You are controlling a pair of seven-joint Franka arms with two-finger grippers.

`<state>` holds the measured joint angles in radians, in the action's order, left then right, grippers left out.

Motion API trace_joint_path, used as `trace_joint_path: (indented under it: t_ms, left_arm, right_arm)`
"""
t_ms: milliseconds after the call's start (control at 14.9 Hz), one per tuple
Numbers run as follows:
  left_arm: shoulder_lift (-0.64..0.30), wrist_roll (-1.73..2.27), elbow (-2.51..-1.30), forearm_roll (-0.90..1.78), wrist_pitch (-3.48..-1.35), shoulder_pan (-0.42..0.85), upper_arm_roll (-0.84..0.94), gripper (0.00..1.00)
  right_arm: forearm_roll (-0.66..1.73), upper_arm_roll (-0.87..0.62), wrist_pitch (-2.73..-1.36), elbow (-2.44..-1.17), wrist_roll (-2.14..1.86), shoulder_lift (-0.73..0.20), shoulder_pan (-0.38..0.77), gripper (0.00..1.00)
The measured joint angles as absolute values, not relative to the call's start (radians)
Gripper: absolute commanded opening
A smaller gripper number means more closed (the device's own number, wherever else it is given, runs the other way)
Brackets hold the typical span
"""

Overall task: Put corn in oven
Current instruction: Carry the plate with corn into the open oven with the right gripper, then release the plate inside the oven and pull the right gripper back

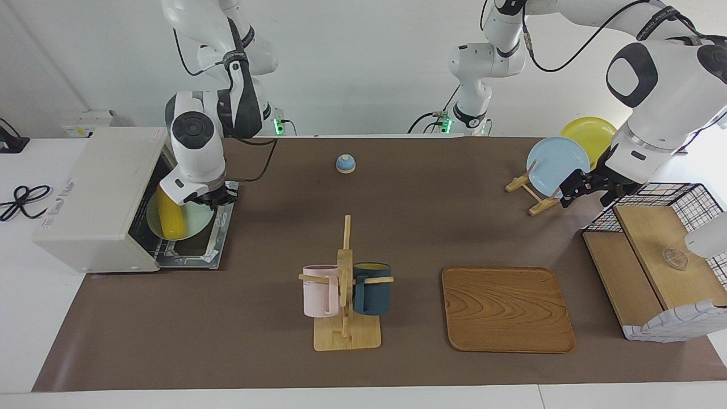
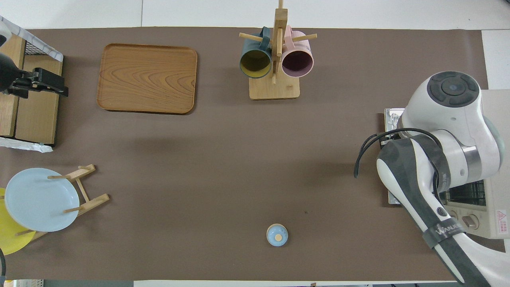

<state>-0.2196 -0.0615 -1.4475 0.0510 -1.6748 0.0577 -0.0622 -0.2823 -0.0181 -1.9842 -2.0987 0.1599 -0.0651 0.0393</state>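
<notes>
The yellow corn (image 1: 169,215) lies on a pale green plate (image 1: 196,222) in the mouth of the off-white oven (image 1: 96,199), over its wire rack and its open, dropped door (image 1: 218,241). My right gripper (image 1: 214,199) is at the plate's rim on the side nearer to the robots and is shut on it. In the overhead view my right arm hides the corn, the plate and most of the oven (image 2: 494,207). My left gripper (image 1: 573,190) waits over the wire-and-wood basket (image 1: 653,250), beside the plate rack, and also shows in the overhead view (image 2: 59,85).
A wooden plate rack holds a light blue plate (image 1: 554,165) and a yellow plate (image 1: 593,133). A mug tree with a pink mug (image 1: 321,289) and a dark teal mug (image 1: 372,287) stands mid-table, beside a wooden tray (image 1: 505,309). A small blue bell (image 1: 345,163) sits near the robots.
</notes>
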Motion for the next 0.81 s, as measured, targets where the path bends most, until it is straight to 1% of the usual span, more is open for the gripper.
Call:
trace_joint_path:
  t_ms: [134, 269, 806]
  left_arm:
    - [-0.22, -0.062, -1.447, 0.051, -1.675, 0.058, -0.062, 1.0]
    - [-0.22, -0.062, -1.447, 0.051, -1.675, 0.058, -0.062, 1.0]
    - [-0.215, -0.062, -1.447, 0.051, -1.675, 0.058, -0.059, 1.0]
  right_arm:
    - [-0.335, -0.019, -2.042, -2.15, 0.16, -0.046, 0.021, 0.0]
    - [-0.346, -0.019, -2.068, -2.179, 0.145, -0.032, -0.003, 0.0]
    - [-0.347, -0.019, -2.07, -2.188, 0.075, -0.022, -0.044, 0.0]
